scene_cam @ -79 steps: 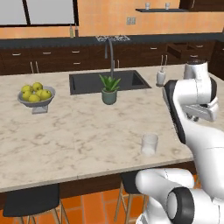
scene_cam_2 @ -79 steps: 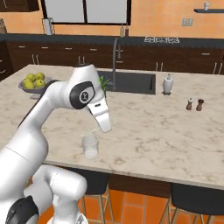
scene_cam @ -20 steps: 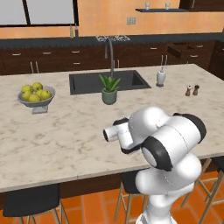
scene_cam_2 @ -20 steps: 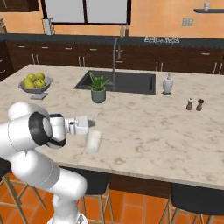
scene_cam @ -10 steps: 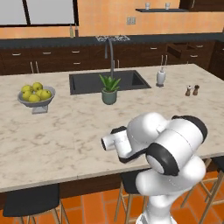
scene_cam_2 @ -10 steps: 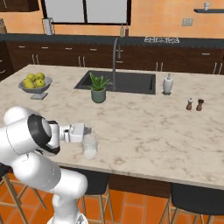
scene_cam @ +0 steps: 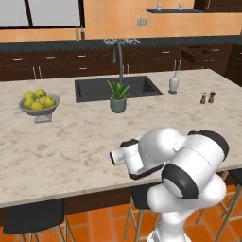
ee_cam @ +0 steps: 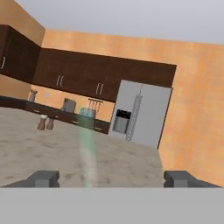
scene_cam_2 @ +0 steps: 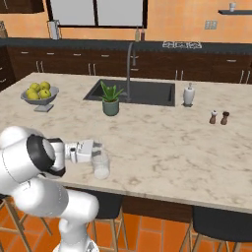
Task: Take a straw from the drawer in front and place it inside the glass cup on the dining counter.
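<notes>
You will find no readable writing or brand on anything here; the fridge point(ee_cam: 138, 113) and cabinet fronts are plain.

On the tabletop point(scene_cam_2: 162, 147), left to right in the right base view: a bowl of fruit point(scene_cam_2: 40, 94); a potted plant point(scene_cam_2: 110, 101) by the dark sink point(scene_cam_2: 133, 91); a soap bottle point(scene_cam_2: 188, 94); two small shakers point(scene_cam_2: 219, 118).

Your tool point(ee_cam: 111, 178) lies level, low over the near edge of the tabletop, pointing along it; in the hand view its two fingertips point(ee_cam: 43, 178) stand spread wide, one at each side of the bottom, pinching nothing.

The cup point(scene_cam_2: 101, 165) stands upright on the tabletop near the front edge, just beyond the tool's tip in the right base view; in the hand view the straw stands up from it between the spread fingertips as a pale see-through column, touching neither that you can see.
</notes>
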Controlling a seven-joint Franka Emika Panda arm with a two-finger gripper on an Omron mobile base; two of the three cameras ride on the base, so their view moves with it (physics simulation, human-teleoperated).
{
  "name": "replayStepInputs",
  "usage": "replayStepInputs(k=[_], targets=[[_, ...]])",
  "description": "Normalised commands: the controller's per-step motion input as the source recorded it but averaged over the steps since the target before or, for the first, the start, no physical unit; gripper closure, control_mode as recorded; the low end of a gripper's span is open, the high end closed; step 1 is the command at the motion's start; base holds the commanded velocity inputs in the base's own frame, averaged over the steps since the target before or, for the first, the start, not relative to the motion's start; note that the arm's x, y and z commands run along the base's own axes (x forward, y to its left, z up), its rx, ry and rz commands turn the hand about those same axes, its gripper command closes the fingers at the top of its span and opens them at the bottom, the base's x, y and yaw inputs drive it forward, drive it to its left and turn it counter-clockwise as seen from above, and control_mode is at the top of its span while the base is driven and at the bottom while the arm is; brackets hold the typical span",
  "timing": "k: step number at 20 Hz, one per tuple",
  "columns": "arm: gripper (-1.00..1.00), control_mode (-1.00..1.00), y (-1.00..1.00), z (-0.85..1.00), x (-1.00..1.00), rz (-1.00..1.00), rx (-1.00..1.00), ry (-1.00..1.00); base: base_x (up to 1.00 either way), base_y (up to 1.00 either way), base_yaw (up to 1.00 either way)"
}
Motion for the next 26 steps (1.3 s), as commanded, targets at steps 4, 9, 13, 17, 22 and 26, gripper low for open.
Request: replayStepInputs(k=[4, 9, 13, 17, 22, 26], targets=[[-1.0, -1.0, 0.15, 0.73, -0.36, 0.0, 0.15, -0.01, 0.0, 0.0, 0.0], [-1.0, -1.0, 0.17, 0.85, -0.3, 0.0, 0.29, 0.04, 0.0, 0.0, 0.0], [-1.0, -1.0, 0.0, 1.0, -0.59, 0.0, 0.51, 0.16, 0.0, 0.0, 0.0], [-1.0, -1.0, -0.16, 1.0, -0.66, 0.0, 0.67, 0.26, 0.0, 0.0, 0.0], [-1.0, -1.0, -0.43, 0.91, -0.76, 0.0, 0.67, 0.29, 0.0, 0.0, 0.0], [-1.0, -1.0, -0.79, 0.37, -0.73, 0.0, 0.49, 0.22, 0.0, 0.0, 0.0]])
